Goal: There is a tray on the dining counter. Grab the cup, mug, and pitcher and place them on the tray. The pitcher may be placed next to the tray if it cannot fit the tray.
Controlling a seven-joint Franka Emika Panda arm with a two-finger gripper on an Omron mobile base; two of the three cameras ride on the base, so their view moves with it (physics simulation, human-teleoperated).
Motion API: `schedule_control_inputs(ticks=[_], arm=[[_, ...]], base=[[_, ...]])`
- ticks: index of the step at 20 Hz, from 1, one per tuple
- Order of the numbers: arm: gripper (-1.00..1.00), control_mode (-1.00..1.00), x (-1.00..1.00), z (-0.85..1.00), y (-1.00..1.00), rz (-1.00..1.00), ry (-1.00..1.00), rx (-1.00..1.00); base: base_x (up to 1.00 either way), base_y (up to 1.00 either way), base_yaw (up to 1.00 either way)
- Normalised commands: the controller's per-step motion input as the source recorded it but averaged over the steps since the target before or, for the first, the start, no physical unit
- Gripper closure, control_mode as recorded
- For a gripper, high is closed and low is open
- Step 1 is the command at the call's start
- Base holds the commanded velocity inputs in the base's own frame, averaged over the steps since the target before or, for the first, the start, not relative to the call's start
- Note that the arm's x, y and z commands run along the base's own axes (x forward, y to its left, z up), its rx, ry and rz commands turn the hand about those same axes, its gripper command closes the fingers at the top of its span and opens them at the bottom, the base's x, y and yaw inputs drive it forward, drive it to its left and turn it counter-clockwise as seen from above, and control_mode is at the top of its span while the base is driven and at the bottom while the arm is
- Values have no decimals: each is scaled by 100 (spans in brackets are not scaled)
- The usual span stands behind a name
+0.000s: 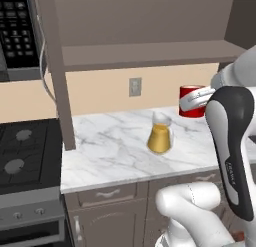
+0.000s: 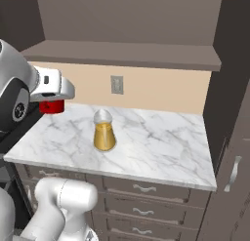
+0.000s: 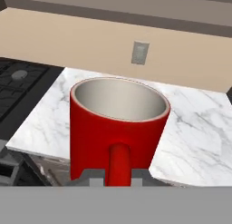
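Observation:
My gripper (image 3: 118,175) is shut on the handle of the glossy red mug (image 3: 118,123), whose pale inside faces up. The mug (image 1: 189,98) hangs in the air above the short marble top, held at the end of my arm (image 2: 51,107). The glass pitcher (image 1: 160,135) with orange-yellow liquid stands upright on that marble top (image 2: 104,134), lower than the mug and apart from it. The tray, the cup and the dining counter are out of view.
The marble top with drawers (image 1: 110,153) ends at a black stove (image 1: 25,151) on the left, under a microwave (image 1: 17,31). A brown post (image 1: 57,81) and a shelf (image 2: 122,54) overhang it. A tall dark cabinet (image 2: 229,118) closes the right side.

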Motion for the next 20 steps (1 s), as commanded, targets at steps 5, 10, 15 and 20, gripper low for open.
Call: schedule_control_inputs(ticks=[5,10,15,20], arm=[[100,100,0,0,0,0,0,0],[100,100,0,0,0,0,0,0],[100,100,0,0,0,0,0,0],[100,100,0,0,0,0,0,0]], base=[[-100,0,1],[-100,0,6],[-100,0,20],[-64,0,61]])
